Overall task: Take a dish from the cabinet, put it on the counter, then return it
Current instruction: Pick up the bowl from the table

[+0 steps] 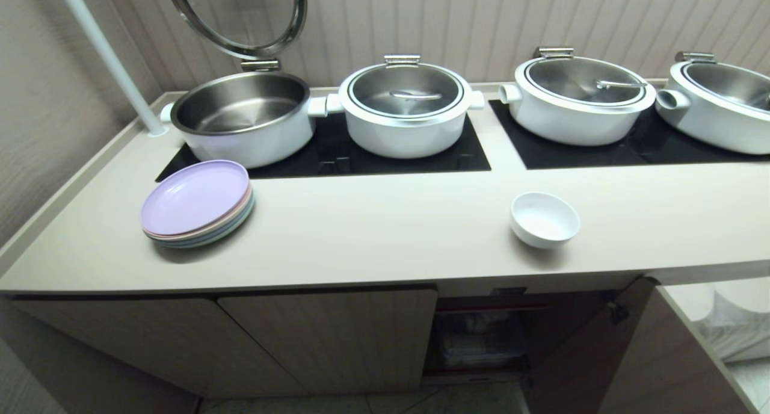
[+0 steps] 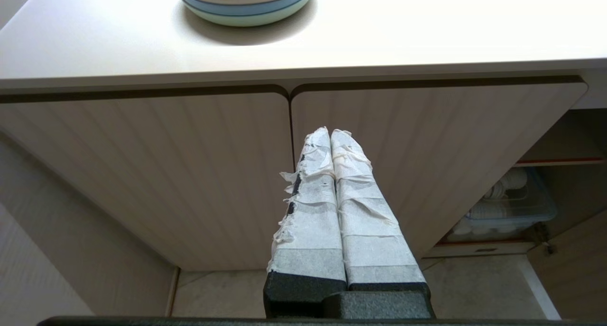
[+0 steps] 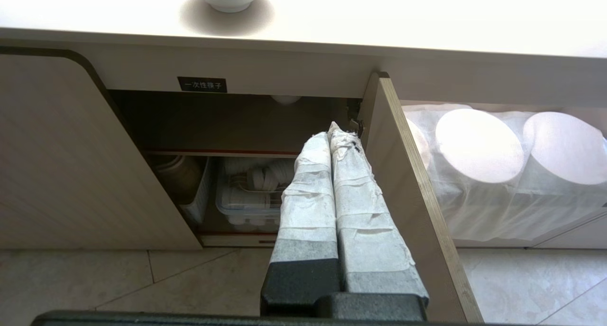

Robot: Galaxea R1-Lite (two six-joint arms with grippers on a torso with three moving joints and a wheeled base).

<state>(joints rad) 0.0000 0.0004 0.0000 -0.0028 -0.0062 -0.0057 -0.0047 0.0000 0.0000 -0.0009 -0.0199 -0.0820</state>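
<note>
Plates: pastel stack, left of frame, on counter.
Left end effector: clenched, empty, before closed cabinet doors.
Dish: upright on counter, right of centre, near front edge.
Cabinet: lower centre-right, door open, clear tub on shelf.
Right end effector: clenched, empty, before open compartment.

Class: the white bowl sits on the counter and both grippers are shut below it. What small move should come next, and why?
Probably raise the right gripper toward the bowl and open it. The bowl stands free on the counter, the cabinet door is open, and that gripper is shut and empty in front of it.
</note>
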